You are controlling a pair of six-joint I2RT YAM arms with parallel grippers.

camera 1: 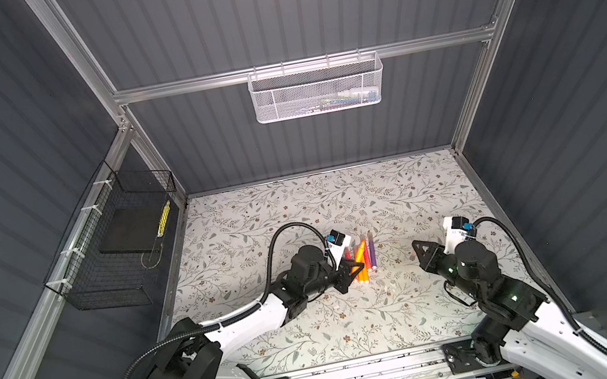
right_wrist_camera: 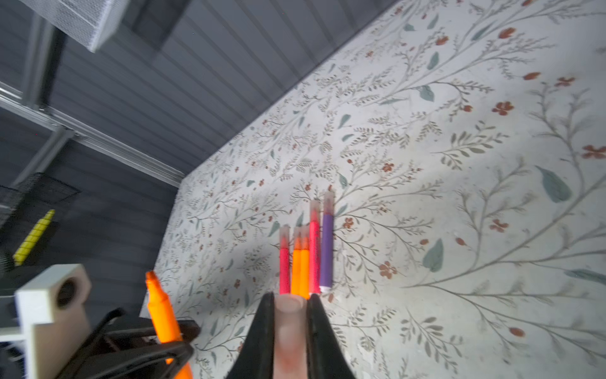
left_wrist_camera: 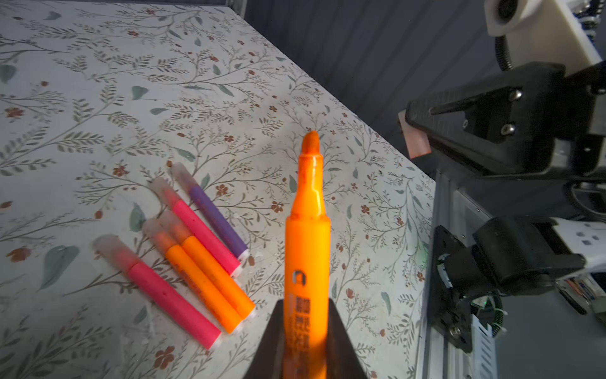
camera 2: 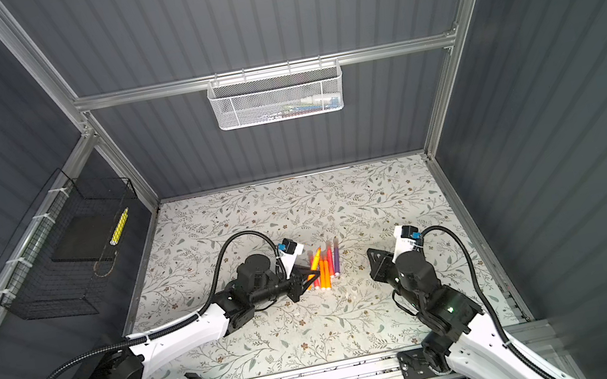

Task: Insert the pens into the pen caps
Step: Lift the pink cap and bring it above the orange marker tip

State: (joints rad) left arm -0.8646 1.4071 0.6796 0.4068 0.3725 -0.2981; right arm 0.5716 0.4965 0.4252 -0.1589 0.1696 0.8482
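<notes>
An uncapped orange pen (left_wrist_camera: pixel 307 249) sticks out of my left gripper (left_wrist_camera: pixel 306 305), which is shut on its barrel, felt tip bare. In both top views that gripper (camera 1: pixel 353 271) (camera 2: pixel 306 277) hovers at the left of a row of several pens (camera 1: pixel 367 261) (camera 2: pixel 328 266) lying on the table: pink, orange and purple, each with a translucent cap on its tip. My right gripper (right_wrist_camera: pixel 290 300) is shut on a loose pinkish pen cap (right_wrist_camera: pixel 290 328), open end outward. It hangs to the right of the row (camera 1: pixel 415 246), a short gap from the orange tip; the cap (left_wrist_camera: pixel 415 141) shows there.
The floral table (camera 1: pixel 296 208) is walled by grey panels. A white mesh basket (camera 1: pixel 318 89) hangs on the back rail, and a black wire basket (camera 1: pixel 114 249) on the left wall. An aluminium rail (camera 1: pixel 368 373) runs along the front edge between the arm bases.
</notes>
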